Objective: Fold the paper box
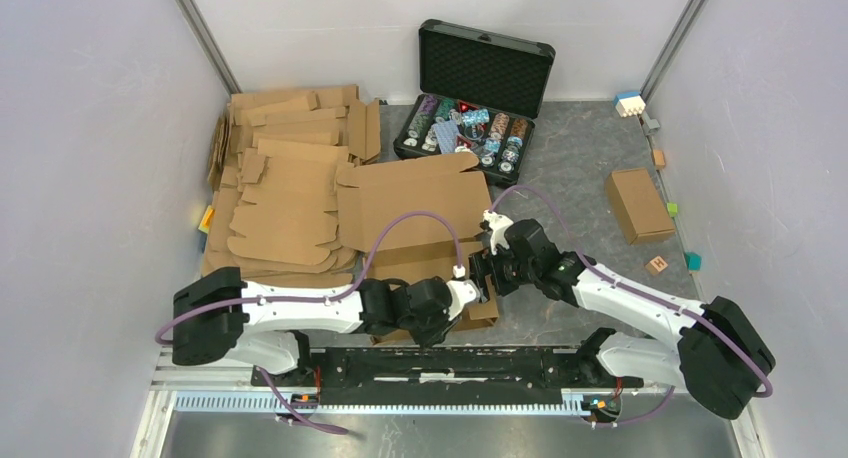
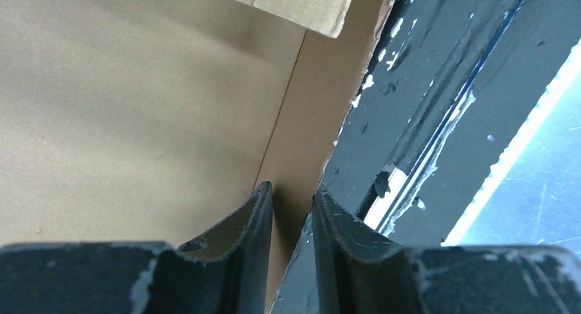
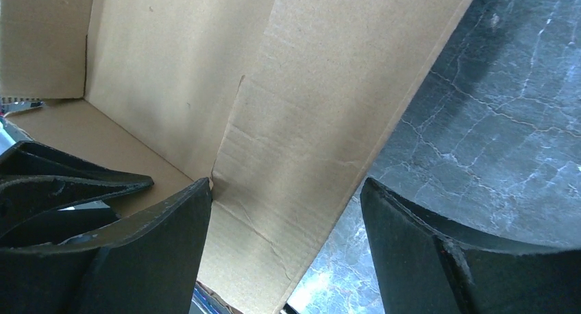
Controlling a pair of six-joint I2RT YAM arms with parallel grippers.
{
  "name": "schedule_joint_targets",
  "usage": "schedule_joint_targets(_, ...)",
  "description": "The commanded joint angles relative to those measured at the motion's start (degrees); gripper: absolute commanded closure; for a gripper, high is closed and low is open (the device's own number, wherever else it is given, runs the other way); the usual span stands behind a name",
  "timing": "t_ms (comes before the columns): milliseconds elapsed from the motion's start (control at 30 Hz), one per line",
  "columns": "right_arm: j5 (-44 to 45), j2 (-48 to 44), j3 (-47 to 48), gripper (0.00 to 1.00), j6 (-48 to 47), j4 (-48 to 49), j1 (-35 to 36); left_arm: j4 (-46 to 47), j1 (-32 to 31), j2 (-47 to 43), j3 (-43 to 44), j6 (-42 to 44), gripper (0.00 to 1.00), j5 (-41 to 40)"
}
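Brown paper box (image 1: 410,193): directly under both grippers.
Left gripper (image 2: 293,190): narrowed astride near flap (image 2: 301,122); clamp unclear.
Right gripper (image 3: 286,187): spread wide, straddling side wall (image 3: 301,122).

Probably robotics lab cell: plain white partition walls (image 1: 90,128), aluminium posts (image 1: 205,33), robot arms (image 1: 300,313) bolted to bench rail (image 1: 440,363).

White arms (image 1: 300,316), purple cables (image 1: 410,215), scuffed black end effectors (image 2: 293,194).
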Motion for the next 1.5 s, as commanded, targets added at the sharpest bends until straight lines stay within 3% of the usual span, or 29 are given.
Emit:
schedule_joint_targets(0,3.9,-0.2,2.9,0.16,-2.2,-2.4,0.0,4.5,4.2,0.4,0.2,1.9,0.66,8.8)
schedule_joint_targets(400,6.8,2.2,4.8,0.18,-3.1,-3.7,1.3,6.3,8.9,3.6,0.4,1.0,0.67,13.2)
schedule_joint_targets(800,20.4,4.7,8.1,0.26,-4.0,-9.5,3.1,7.8,9.0,2.8,0.7,0.0,0.66,11.8)
schedule_joint_targets(1100,22.8,7.6,7.0,0.37,-4.1,-8.4,3.7,8.6,8.9,2.9,1.1,-1.4,0.65,9.2)
schedule_joint_targets(1467,26.9,8.8,4.3,0.58,-5.2,-4.6,3.8,9.6,9.0,-0.5,0.9,-4.1,0.57,7.6)
